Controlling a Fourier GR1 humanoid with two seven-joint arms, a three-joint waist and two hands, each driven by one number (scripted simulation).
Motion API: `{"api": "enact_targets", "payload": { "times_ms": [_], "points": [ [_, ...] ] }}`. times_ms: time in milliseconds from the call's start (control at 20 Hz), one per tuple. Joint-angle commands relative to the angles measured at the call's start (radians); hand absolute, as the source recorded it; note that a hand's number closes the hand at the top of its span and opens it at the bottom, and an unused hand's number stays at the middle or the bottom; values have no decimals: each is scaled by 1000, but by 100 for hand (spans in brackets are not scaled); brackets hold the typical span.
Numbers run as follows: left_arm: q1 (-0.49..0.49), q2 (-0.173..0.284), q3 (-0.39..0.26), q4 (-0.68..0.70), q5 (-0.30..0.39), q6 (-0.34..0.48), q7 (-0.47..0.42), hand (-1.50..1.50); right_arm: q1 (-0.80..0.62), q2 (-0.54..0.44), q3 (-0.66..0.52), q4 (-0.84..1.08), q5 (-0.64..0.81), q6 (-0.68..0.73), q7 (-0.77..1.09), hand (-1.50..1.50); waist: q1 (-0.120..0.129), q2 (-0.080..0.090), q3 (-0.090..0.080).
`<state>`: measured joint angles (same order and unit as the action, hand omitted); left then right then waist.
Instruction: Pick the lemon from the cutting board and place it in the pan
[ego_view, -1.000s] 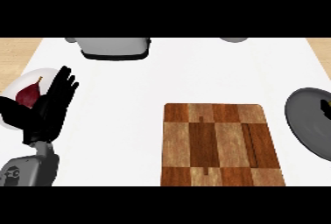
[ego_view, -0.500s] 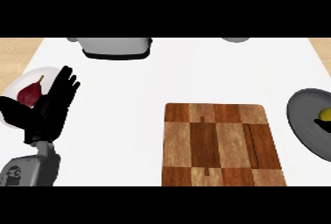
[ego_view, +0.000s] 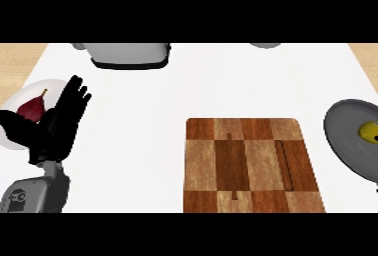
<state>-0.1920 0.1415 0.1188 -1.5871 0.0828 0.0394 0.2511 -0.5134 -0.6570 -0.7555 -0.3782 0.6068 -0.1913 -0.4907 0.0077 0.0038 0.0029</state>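
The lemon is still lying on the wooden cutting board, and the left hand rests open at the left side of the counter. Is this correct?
Not quite. In the head view the lemon lies in the grey pan at the right edge, and nothing lies on the wooden cutting board. The rest holds: the left hand rests open at the left side of the counter.

Far right of the left robot hand (ego_view: 57, 125), the pan (ego_view: 347, 145) and the lemon (ego_view: 368, 131) in it are cut by the frame's edge. The hand hides part of the white plate (ego_view: 22, 97). Beyond its fingertips, a grey appliance (ego_view: 129, 54) is cropped.
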Motion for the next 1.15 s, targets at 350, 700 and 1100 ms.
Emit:
{"api": "enact_targets", "payload": {
  "times_ms": [350, 700, 1100],
  "points": [
    [30, -33, -10, -21, -28, 49, 5, 0, 210, -163, -234, 49, -311, 462, -227, -150, -26, -6, -1],
    [22, -16, 8, 52, -17, 9, -63, 0, 422, -220, -263, 99, -382, 687, -399, -150, -18, -2, -1],
    [1, 14, 22, 3, 6, -7, 6, 0, 523, -222, -232, 45, -443, 723, -424, -150, -15, -4, -2]
  ]
}}
